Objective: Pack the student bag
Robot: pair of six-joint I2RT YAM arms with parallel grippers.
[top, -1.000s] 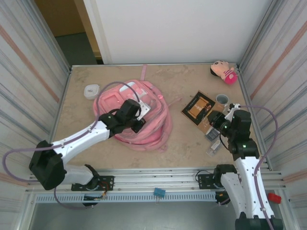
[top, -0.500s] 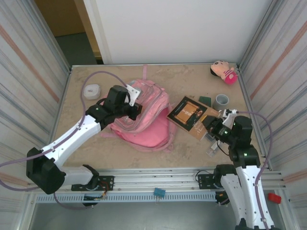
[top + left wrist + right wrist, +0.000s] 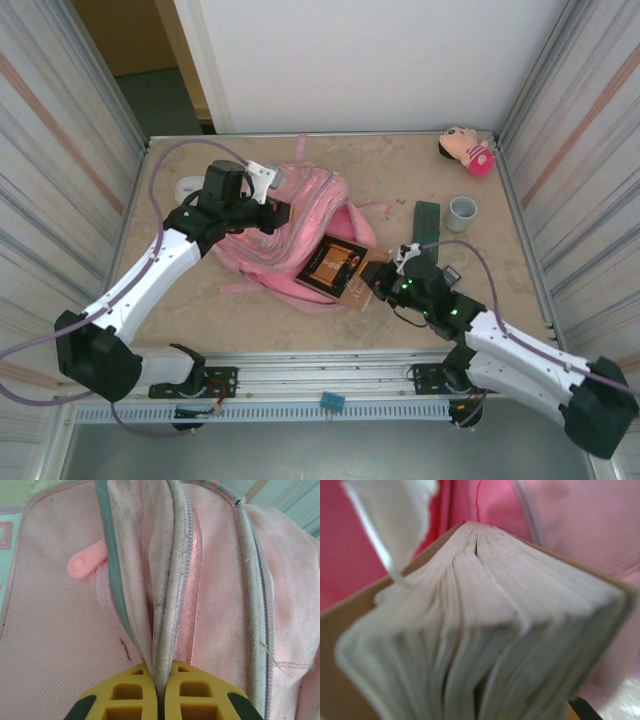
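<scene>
Left claw (image 3: 281, 212) pinching one student bag (image 3: 312, 205), right claw (image 3: 376, 283) gripping one book (image 3: 331, 265)

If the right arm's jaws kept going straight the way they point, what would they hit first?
The right gripper holds a book that leads the way, so the book would likely push into the pink bag just ahead; it may be touching it, since depth is unclear.
</scene>
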